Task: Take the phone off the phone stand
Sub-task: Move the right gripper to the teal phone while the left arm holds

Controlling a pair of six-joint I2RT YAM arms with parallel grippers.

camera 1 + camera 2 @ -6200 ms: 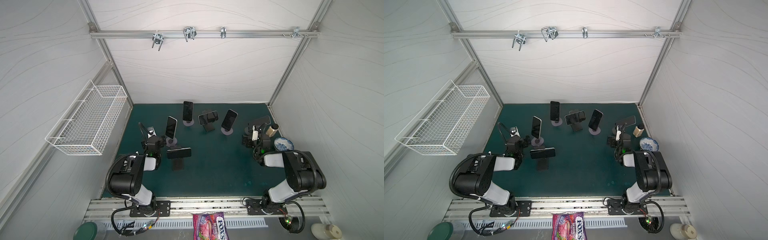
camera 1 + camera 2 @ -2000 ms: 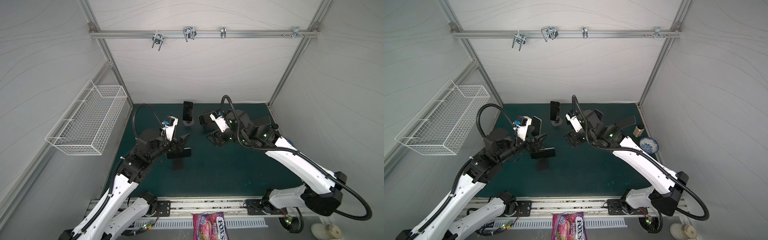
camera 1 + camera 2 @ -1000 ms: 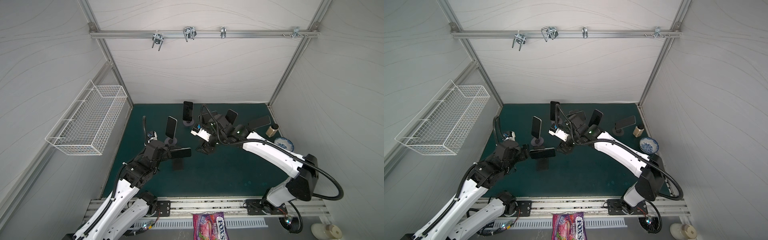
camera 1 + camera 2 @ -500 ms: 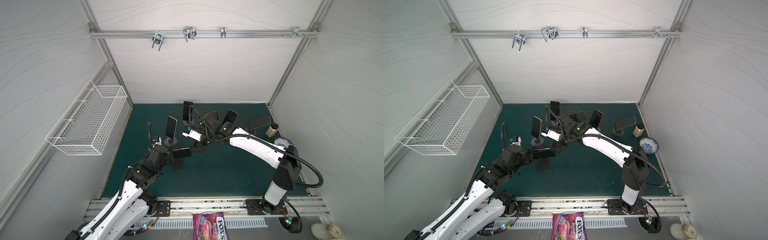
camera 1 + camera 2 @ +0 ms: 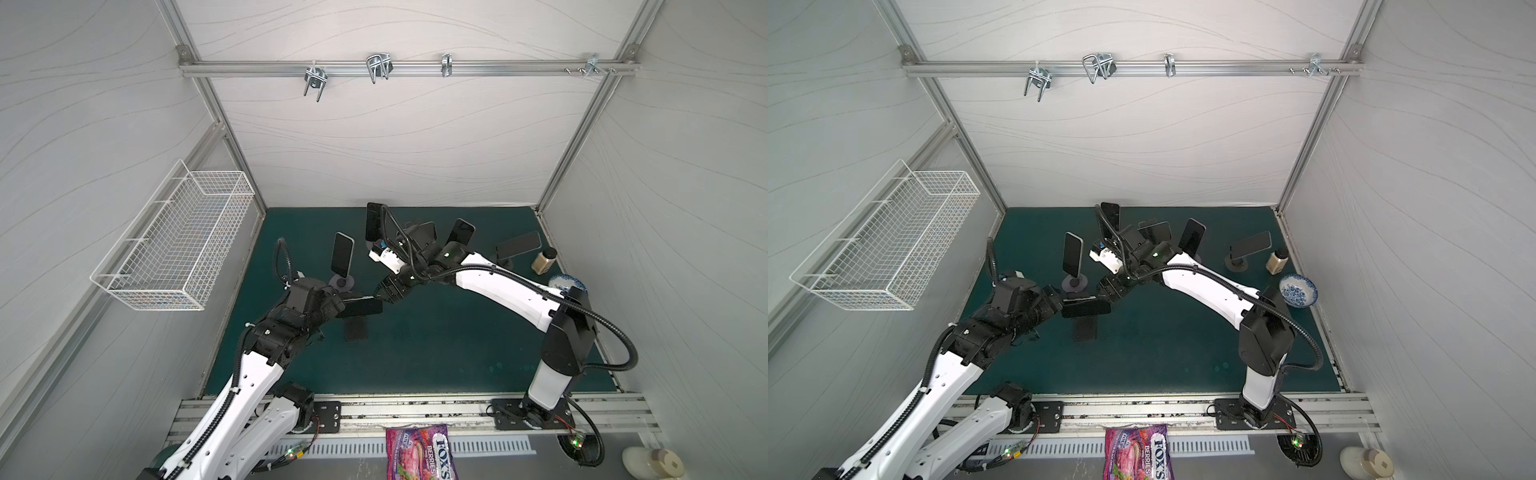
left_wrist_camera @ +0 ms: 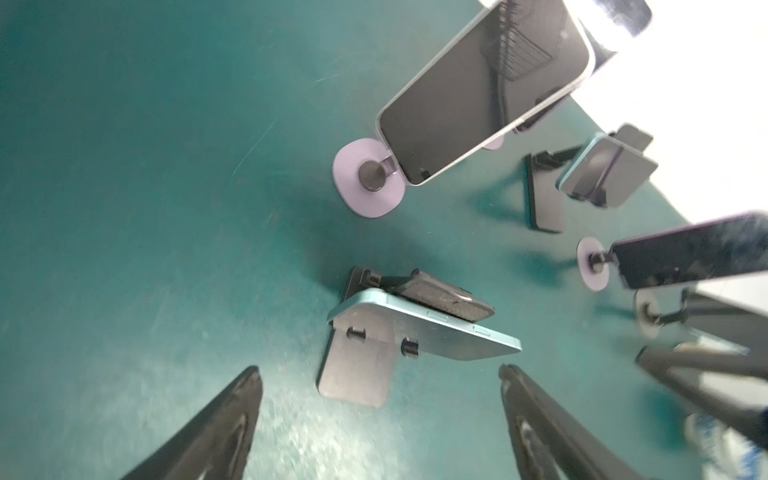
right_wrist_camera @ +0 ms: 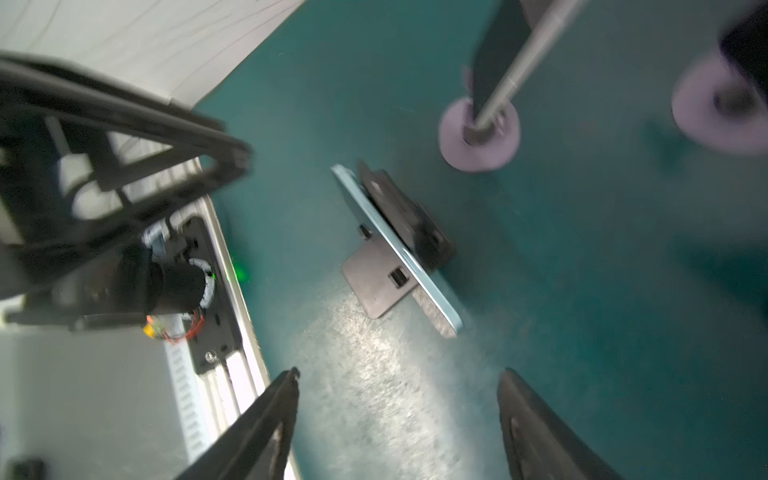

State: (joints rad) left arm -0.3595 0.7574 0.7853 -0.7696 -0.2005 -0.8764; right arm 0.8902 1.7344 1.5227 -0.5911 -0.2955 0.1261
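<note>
A white wire basket (image 5: 174, 245) hangs on the left wall, well clear of the dark green table (image 5: 436, 357). The left fingers (image 6: 224, 424) are spread wide and hold nothing. They sit at the left end of the light-blue-framed phone (image 5: 360, 308), and the wrist view shows them apart from it.

That phone lies landscape in the near-left part of the table, leaning back on a black folding stand (image 5: 356, 331). Its lower edge rests on two small hooks (image 6: 409, 347), and its dark screen tilts up toward the near side.

Just behind it, an upright silver-edged phone on a lilac round-based holder (image 5: 341, 254) stands close to the left arm. The right fingers (image 7: 257, 428), reaching across from the right, are likewise parted and empty, just off the phone's right end.

Farther back, partly hidden by the right arm, is a row of dark phones on holders (image 5: 461, 232). Another tilted phone (image 5: 518, 245) stands near the right edge, beside a tan bottle with a dark cap (image 5: 543, 261) and a blue-and-white bowl (image 5: 1298, 291). A purple candy bag (image 5: 417, 455) lies beyond the table's near edge.
</note>
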